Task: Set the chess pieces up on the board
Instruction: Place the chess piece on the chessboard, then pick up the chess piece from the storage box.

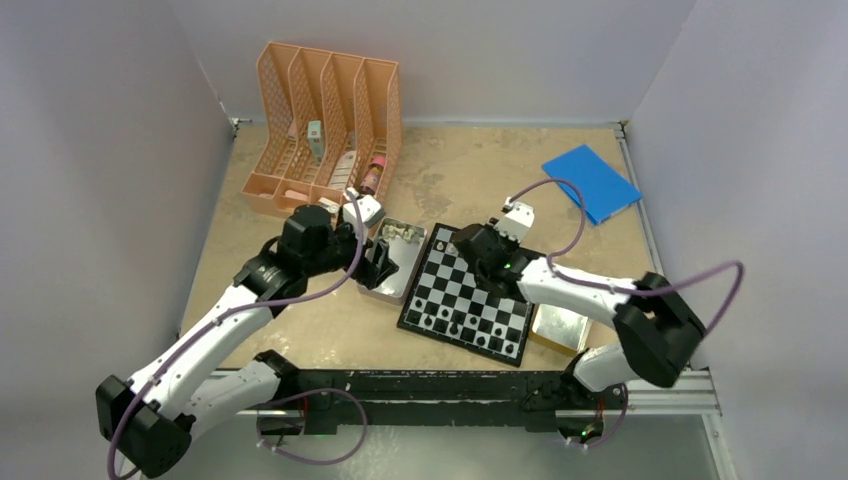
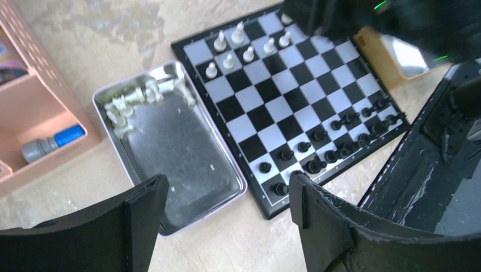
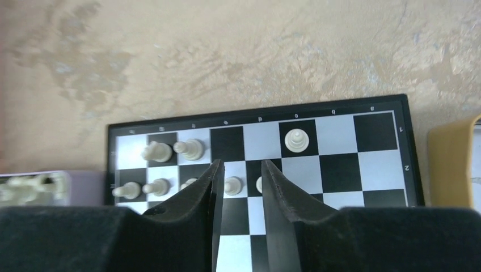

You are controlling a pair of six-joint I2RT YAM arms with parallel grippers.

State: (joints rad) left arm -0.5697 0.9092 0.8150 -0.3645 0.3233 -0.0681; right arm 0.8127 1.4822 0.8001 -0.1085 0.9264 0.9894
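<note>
The board point(image 1: 466, 293) lies near the middle of the worktop point(image 1: 470, 165). Chess pieces point(image 2: 248, 54) stand on its far rows, and more pieces point(image 2: 313, 165) stand along its near rows. Just left of the board lies an open tin point(image 2: 181, 164), with loose pieces point(image 2: 127, 105) heaped in its far end. A second tin point(image 1: 562, 328) sits just beside the board's near right corner. A file rack point(image 1: 325, 100) stands far left. A flat pad point(image 1: 590, 182) lies far right.

The board point(image 2: 283, 96) is showing black-and-white checks within a black rim, carrying white pieces point(image 2: 228, 61) and black pieces point(image 2: 313, 165). The tin point(image 2: 187, 164) is gleaming silver, the rack point(image 1: 330, 110) peach, the pad point(image 1: 591, 182) blue, the table point(image 1: 480, 165) mottled tan.
</note>
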